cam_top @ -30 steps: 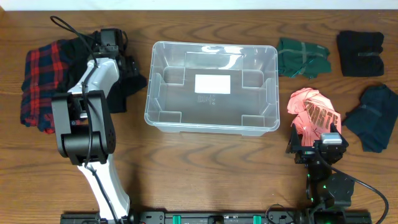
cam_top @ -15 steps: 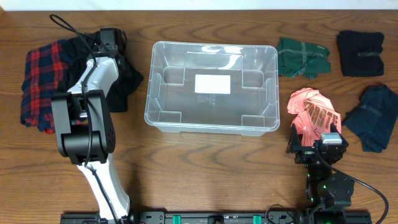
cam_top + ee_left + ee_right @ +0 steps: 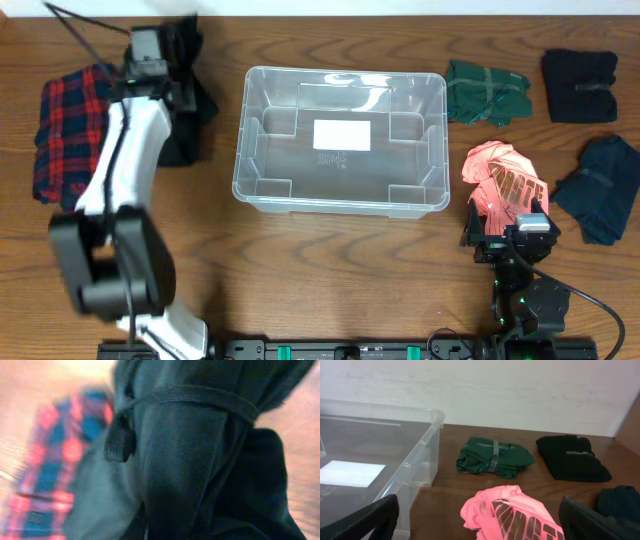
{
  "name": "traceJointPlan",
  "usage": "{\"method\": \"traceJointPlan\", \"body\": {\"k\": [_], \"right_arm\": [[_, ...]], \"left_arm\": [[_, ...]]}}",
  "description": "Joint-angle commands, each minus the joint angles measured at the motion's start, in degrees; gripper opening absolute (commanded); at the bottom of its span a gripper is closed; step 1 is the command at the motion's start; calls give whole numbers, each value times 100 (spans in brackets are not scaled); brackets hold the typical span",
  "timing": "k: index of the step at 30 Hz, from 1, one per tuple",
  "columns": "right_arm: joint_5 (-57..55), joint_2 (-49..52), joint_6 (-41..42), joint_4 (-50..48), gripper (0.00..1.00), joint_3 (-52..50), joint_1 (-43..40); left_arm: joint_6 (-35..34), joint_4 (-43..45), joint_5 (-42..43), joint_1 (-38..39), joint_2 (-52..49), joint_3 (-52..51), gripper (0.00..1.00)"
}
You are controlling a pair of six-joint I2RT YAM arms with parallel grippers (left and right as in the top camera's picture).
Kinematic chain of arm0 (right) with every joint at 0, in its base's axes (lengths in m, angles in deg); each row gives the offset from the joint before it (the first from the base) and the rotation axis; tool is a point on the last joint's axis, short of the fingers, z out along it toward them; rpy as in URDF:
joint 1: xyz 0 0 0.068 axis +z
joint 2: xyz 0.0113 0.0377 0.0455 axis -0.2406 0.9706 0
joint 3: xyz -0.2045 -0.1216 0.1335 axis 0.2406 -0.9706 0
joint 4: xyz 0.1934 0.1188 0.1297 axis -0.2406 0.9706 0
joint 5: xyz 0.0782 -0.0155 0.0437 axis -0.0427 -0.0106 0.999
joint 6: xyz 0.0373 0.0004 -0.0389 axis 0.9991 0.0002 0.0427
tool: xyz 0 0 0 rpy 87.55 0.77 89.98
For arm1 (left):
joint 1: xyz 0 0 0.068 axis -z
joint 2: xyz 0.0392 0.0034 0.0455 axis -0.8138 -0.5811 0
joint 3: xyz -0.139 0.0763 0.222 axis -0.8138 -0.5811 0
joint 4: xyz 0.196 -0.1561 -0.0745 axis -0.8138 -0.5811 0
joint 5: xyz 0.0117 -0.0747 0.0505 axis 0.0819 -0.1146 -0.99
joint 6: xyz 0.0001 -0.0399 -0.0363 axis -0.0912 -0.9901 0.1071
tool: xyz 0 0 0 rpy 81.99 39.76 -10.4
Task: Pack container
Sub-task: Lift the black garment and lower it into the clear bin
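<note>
1. Clear plastic, the container (image 3: 245, 140) sits in the middle of the wooden tabletop (image 3: 330, 270), open side up. Nothing lies inside it, and a white label (image 3: 342, 134) shows on its base.
2. Left of the container, a red plaid garment (image 3: 65, 130) lies at the far left. A black garment (image 3: 188, 125) hangs from the left gripper between it and the container.
3. The left gripper (image 3: 160, 45) is stretched out to the far-left corner, lifting the black garment, and is blurred from overhead.
4. In the left wrist view, dark cloth with a strap across it fills nearly the whole frame, with the plaid beside it. The fingers are closed on the cloth and hold it.
5. Right of the container, a green folded garment (image 3: 487, 92) lies at the far side. A black folded garment (image 3: 580, 85) lies further right.
6. A pink shirt (image 3: 500, 180) with dark lettering lies just beside the container's near-right corner. A dark blue garment (image 3: 600, 190) lies to its right.
7. The right gripper (image 3: 479, 505) hovers at the near right, just on the near side of the pink shirt. Its fingers (image 3: 375, 520) are spread wide and hold nothing.
</note>
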Motion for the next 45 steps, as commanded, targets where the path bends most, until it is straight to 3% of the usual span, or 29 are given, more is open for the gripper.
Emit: {"method": "traceJointPlan", "body": {"k": [1, 6, 11, 19, 32, 45], "right_arm": [[42, -39, -70, 17, 99, -13, -39], [42, -39, -70, 17, 99, -13, -39], [42, -39, -70, 17, 99, -13, -39], [42, -39, -70, 17, 99, -13, -39], [42, -39, -70, 17, 99, -13, -39], [42, -39, -70, 17, 99, -13, -39]], "left_arm": [[693, 96, -146, -7, 798, 116, 6], [1080, 94, -153, 11, 1438, 116, 6], [1934, 33, 393, 278, 1902, 116, 6], [3333, -426, 1025, 1598, 2343, 114, 6], [3582, -1104, 1029, 3150, 2017, 114, 6], [4050, -1078, 1134, 3585, 1049, 114, 6]]}}
